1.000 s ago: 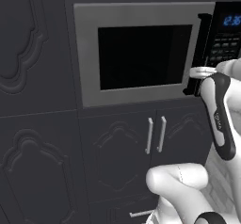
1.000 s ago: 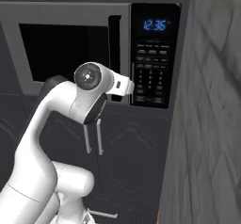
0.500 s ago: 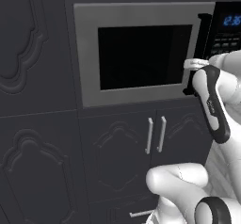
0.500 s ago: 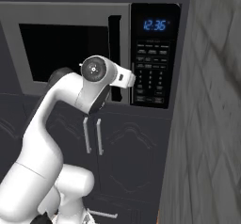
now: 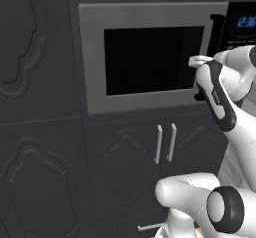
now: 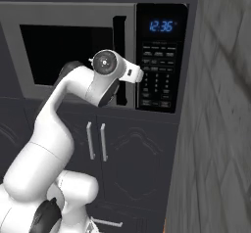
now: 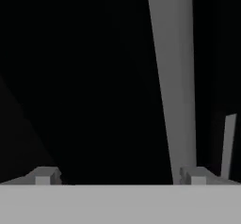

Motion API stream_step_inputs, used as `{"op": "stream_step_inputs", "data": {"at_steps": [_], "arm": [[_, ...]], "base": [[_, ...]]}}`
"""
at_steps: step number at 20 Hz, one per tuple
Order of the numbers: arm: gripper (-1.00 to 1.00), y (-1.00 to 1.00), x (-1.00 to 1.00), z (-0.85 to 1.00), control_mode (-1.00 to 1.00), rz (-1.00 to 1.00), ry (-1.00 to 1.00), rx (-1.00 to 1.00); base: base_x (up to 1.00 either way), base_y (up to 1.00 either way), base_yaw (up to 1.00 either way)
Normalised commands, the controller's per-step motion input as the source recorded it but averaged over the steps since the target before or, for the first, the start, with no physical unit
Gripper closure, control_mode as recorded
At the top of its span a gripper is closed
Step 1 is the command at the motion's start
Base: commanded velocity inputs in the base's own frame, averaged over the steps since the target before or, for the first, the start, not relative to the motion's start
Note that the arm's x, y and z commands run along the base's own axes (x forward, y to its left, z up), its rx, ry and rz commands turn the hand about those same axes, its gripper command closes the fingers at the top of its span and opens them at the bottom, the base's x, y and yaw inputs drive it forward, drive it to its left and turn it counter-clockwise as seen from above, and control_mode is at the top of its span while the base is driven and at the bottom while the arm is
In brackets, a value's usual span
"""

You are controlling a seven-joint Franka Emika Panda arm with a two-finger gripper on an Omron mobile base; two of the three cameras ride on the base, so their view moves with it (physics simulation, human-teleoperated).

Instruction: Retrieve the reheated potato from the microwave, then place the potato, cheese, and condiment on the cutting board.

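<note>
Right now I'm on the first step, getting the microwave (image 5: pixel 150 57) open; its door is shut and the potato isn't visible, presumably behind the black window (image 5: pixel 154 59). Taking the microwave as my landmark and going left to right: dark cabinet panels sit left of it, the window fills its middle, the black bar handle (image 6: pixel 119 36) stands at the window's right edge, and the keypad panel (image 6: pixel 159 75) with its blue clock lies furthest right. My gripper (image 7: pixel 120 176) is at the handle, jaws spread wide and holding nothing, with the door's grey frame strip (image 7: pixel 174 77) running up between the fingertips. Next, I judge, I must bracket the handle, close, and pull the door outward.
</note>
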Motion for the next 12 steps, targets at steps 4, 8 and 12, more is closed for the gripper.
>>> {"op": "stream_step_inputs", "data": {"at_steps": [4, 8, 12], "arm": [[1.0, 0.0, 0.44, 0.0, -1.0, 0.0, 0.0, 0.02], [1.0, 0.0, 0.33, 0.0, -1.0, 0.0, 0.0, 0.02], [1.0, 0.06, -0.24, 0.24, -1.0, 0.0, 0.0, 0.01]], "base": [[0.0, 0.0, 0.0], [0.0, 0.0, 0.0], [0.0, 0.0, 0.0]]}}
